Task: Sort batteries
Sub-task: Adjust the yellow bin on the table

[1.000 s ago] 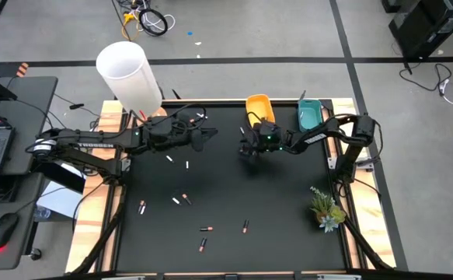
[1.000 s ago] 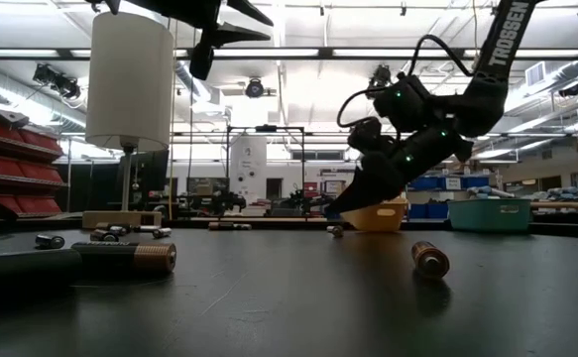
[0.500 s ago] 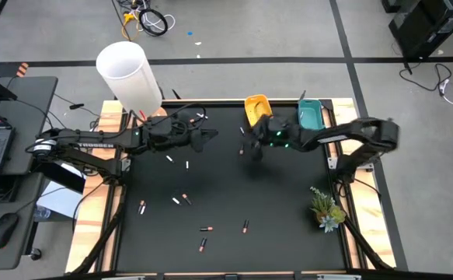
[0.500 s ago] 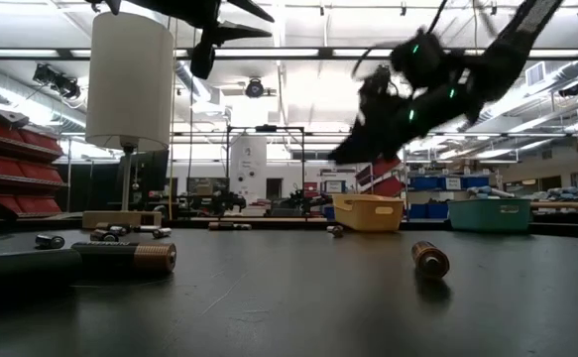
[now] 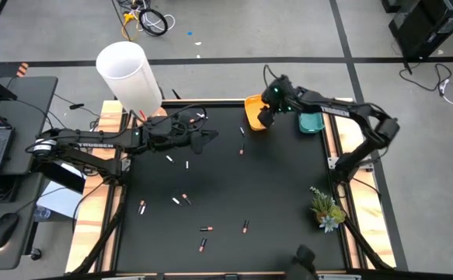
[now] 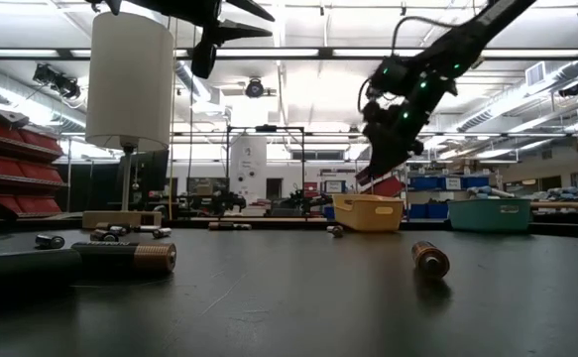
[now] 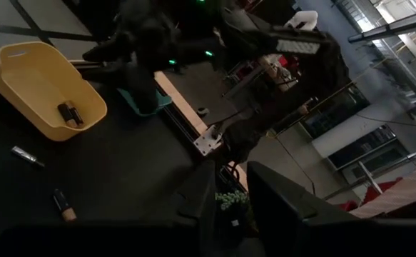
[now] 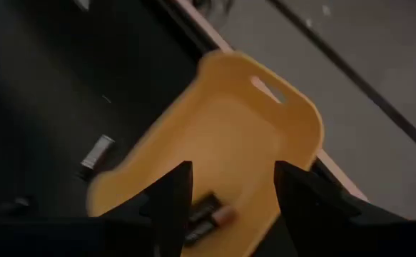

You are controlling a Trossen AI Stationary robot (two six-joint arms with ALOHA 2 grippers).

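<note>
Batteries (image 5: pixel 186 199) lie scattered over the black table (image 5: pixel 280 194), most in its left and near half; two dark ones (image 7: pixel 69 113) rest inside the yellow tray (image 5: pixel 255 113) at the far edge. A teal tray (image 5: pixel 311 118) stands just beside it. The right gripper (image 5: pixel 266 115) hangs above the yellow tray, fingers (image 8: pixel 170 196) spread apart with nothing between them. The left gripper (image 5: pixel 204 138) hovers over the table's far left part, its fingers (image 7: pixel 197 200) a narrow gap apart, empty. A white cylinder (image 5: pixel 129 76) stands at the far left corner, a small plant (image 5: pixel 325 208) by the right edge.
</note>
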